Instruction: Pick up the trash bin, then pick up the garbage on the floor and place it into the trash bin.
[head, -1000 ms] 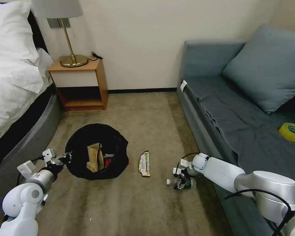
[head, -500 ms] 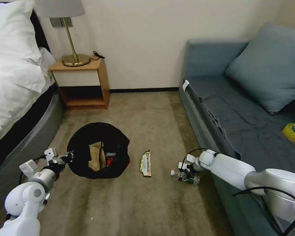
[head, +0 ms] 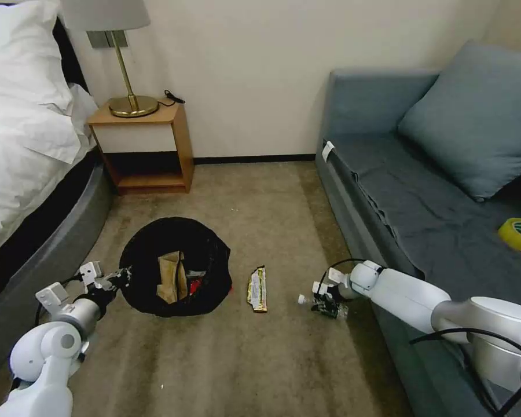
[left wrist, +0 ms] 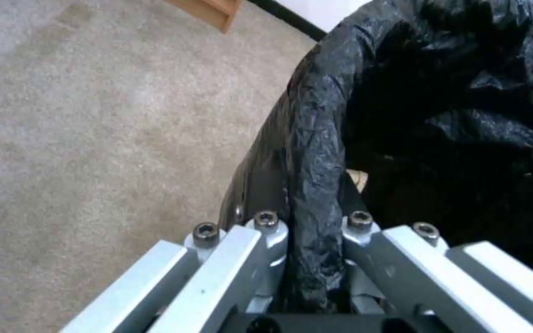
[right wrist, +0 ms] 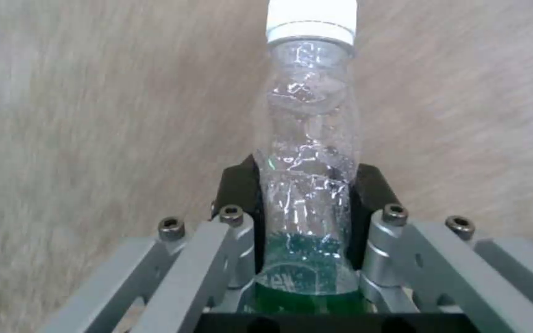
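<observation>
Black crinkly plastic lines the trash bin, which the left gripper holds up over the beige carpet between the bed and the sofa. Inside it, the head view shows a crumpled brown paper bag and a bit of red wrapper beside it. The left gripper is at the bin's near-left rim, and the left wrist view shows its fingers pressed together on a fold of the black liner at that rim.

To the right of the bin, close by but apart from it, 1 long gold-green bar wrapper lies flat on the carpet. Farther right, near the foot of the sofa, the right gripper is clamped on the clear bottle: the right wrist view shows 2 black pads against its sides just above the green label, with the white cap pointing away from the wrist. In the head view the bottle lies roughly level, its cap toward the bar wrapper; whether it touches the carpet cannot be told.

Behind the bin, a wooden nightstand with a brass lamp stands against the wall. On the sofa seat lies a yellow tape roll, well apart from the rest.
</observation>
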`<state>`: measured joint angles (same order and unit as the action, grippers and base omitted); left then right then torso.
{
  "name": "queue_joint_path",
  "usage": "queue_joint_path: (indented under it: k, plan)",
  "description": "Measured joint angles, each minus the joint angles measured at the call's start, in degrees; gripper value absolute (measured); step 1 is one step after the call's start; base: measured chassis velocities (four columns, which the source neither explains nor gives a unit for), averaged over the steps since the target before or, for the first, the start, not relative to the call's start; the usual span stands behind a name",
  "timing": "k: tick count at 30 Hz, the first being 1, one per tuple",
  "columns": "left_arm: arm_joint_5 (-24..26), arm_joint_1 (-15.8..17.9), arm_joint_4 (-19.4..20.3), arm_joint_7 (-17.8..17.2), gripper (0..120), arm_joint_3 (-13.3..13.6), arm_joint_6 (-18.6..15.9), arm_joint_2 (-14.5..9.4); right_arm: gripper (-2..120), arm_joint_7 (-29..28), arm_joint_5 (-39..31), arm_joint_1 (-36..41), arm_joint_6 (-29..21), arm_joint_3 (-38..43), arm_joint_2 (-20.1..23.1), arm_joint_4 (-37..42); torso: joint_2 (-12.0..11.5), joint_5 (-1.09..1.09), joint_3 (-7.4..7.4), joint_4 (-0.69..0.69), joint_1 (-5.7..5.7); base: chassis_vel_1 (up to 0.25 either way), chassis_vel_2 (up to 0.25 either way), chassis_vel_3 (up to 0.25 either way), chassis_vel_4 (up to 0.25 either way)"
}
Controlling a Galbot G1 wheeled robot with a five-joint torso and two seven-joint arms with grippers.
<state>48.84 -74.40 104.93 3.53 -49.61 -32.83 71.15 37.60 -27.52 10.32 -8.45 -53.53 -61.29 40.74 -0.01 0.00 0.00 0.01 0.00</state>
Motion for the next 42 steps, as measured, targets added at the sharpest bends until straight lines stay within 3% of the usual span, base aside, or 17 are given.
queue_joint_path:
  k: [8, 19, 28, 35, 42]
  plan:
    - [0.4, 1.1, -0.1, -0.7, 4, 0.8, -1.1, -0.6, 20, -5.2, -3.7, -1.2, -1.9, 9.8, 4.8, 13.0, 0.0, 0.0, 0.0, -0.01, 0.0, 0.0, 0.0, 0.0, 0.0]
    - [1.6, 3.6, -1.4, -2.1, 4, 2.7, -3.0, -2.7, 20, -15.2, -9.5, -2.1, -1.7, 21.1, 4.6, 25.9, 0.0, -0.01, -0.01, -0.01, 0.0, 0.0, 0.0, 0.0, 0.0]
    - [1.6, 4.1, -2.7, -2.4, 4, 4.0, -3.7, -3.8, 20, -24.4, -17.5, -2.8, -1.9, 24.7, 2.5, 39.2, 0.0, -0.01, 0.0, -0.01, 0.0, 0.0, 0.0, 0.0, 0.0]
    - [1.5, 3.8, -3.0, -2.6, 4, 4.5, -4.0, -3.8, 20, -26.8, -21.8, -3.7, -2.0, 24.4, 0.7, 43.9, 0.0, -0.01, -0.01, -0.01, 0.0, 0.0, 0.0, 0.0, 0.0]
    - [2.1, 3.0, -2.1, -3.2, 4, 4.3, -4.4, -3.2, 20, -28.4, -26.6, -5.0, -2.6, 19.8, -5.8, 49.7, 0.0, -0.02, -0.01, 0.01, 0.0, 0.0, 0.0, 0.0, 0.0]
